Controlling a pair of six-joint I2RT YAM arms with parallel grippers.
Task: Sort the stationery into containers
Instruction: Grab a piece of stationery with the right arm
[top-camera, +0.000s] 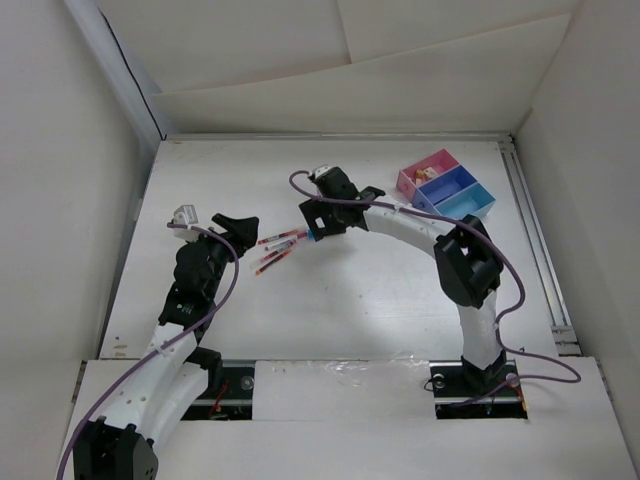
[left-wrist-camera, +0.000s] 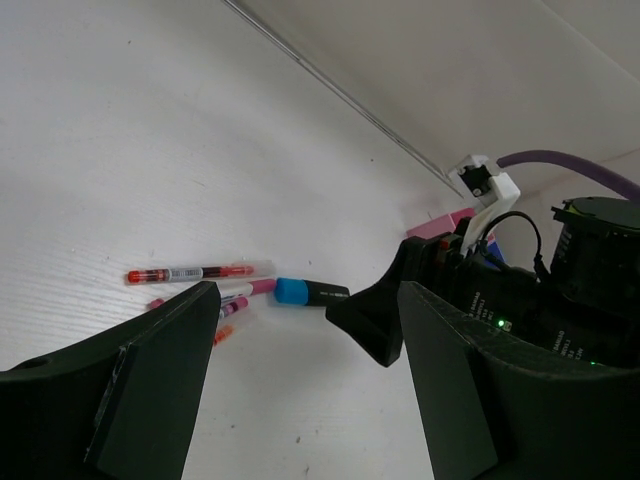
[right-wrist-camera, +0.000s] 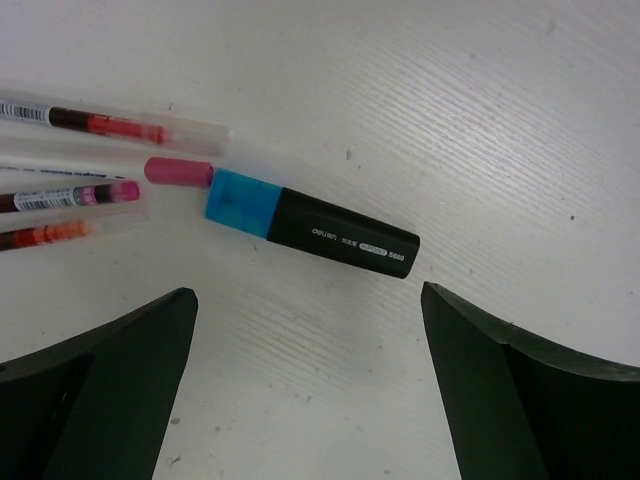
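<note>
The right tool (right-wrist-camera: 308, 300) hangs released over the blue-capped marker (right-wrist-camera: 325, 232), so this looks like the pick-up step. Next it must lower, clench, then carry the marker to the containers (top-camera: 478, 208) at the counter's far-right corner.

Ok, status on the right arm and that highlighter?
Right gripper open over blue-capped black highlighter, not gripped. Left gripper open, empty, facing the pens. Pens crowd the cap end; body clear.

I read white print on the marker's (right-wrist-camera: 340, 238) black barrel, ending in what looks like "S600". The barcode labels on the pens (right-wrist-camera: 110, 125) are too small to read.
</note>
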